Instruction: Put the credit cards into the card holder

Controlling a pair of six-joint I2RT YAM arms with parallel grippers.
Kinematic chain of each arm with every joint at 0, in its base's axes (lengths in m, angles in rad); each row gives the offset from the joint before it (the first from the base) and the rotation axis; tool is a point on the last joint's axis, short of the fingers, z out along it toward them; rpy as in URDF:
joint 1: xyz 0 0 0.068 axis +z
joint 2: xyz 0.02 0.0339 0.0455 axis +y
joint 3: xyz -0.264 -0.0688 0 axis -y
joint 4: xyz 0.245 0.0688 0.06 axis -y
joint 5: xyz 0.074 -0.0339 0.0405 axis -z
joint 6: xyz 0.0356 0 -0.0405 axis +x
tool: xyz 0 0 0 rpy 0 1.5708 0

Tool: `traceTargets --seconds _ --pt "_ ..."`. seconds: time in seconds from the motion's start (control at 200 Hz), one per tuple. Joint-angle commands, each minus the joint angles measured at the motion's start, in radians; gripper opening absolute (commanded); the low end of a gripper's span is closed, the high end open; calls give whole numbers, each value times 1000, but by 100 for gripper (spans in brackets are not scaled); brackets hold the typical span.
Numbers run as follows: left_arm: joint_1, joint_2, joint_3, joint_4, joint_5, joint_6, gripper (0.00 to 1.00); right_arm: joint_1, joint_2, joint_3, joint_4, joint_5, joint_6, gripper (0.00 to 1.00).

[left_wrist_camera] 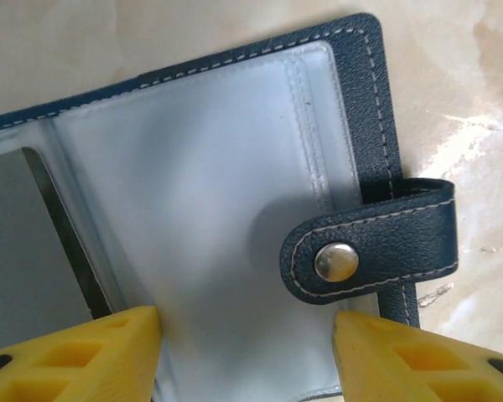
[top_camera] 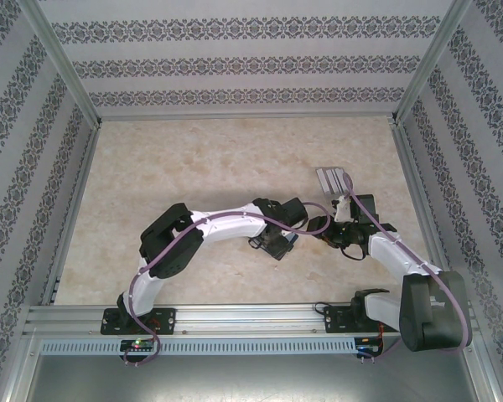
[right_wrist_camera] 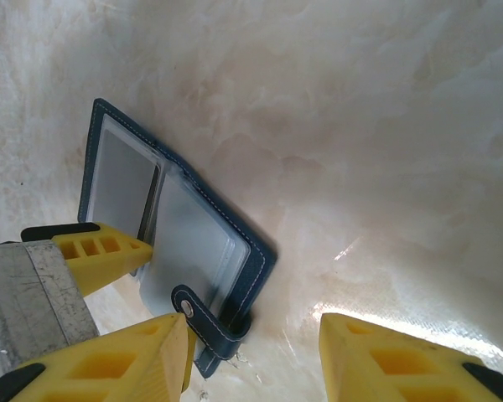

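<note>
The navy card holder lies open on the table, its clear sleeves up and its clasp tab folded over the right edge. A dark grey card sits in the left sleeve. My left gripper is open, its yellow fingers straddling the right sleeve close above it. In the right wrist view the card holder lies lower left, with a left finger touching its sleeve. My right gripper is open beside the clasp, holding nothing. Red and black cards are out of view.
A clear slotted plastic rack stands on the beige table just beyond the right gripper. Both arms meet at centre right, the left gripper close to the right one. Patterned walls and metal rails enclose the table.
</note>
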Motion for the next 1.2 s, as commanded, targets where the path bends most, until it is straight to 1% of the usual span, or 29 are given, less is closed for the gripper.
traceTargets --seconds 0.0,0.055,0.125,0.185,0.28,0.39,0.485,0.515,0.654,0.769,0.829,0.909,0.984,1.099,1.194 --pt "-7 38 21 -48 2 2 55 -13 7 18 2 -20 -24 46" --pt "-6 33 14 -39 6 4 52 -12 6 18 1 -20 -26 46" --pt "-7 37 12 -35 6 12 39 -12 8 18 0 -13 -29 46" --pt "-4 41 19 -43 5 17 33 -13 12 20 1 -18 -23 46" --pt "-5 44 23 -45 2 24 30 -13 10 22 -3 -24 -23 46" --pt "-5 45 35 -58 -17 36 25 -13 5 25 -12 -17 -28 46" --pt "-5 32 39 -65 -41 41 16 -13 -3 25 -13 -21 -23 46" --pt "-4 27 37 -62 -43 43 14 -13 -6 26 -17 -18 -26 46" --pt "2 14 45 -61 -52 49 12 -13 -11 28 -21 -8 -19 46" --pt "21 -21 28 -41 -27 39 11 -13 -29 28 -15 -1 0 46" --pt "36 -42 10 -19 6 36 11 -13 -41 22 -7 0 15 46" --pt "64 -65 -6 7 53 20 7 -13 -46 18 14 -27 43 46" --pt "89 -80 -25 44 125 -1 6 -13 -35 19 35 -68 64 46" --pt "123 -83 -47 99 270 -35 6 -12 -1 17 74 -94 88 46" --pt "145 -86 -66 140 372 -69 6 -10 33 9 145 -141 144 46"
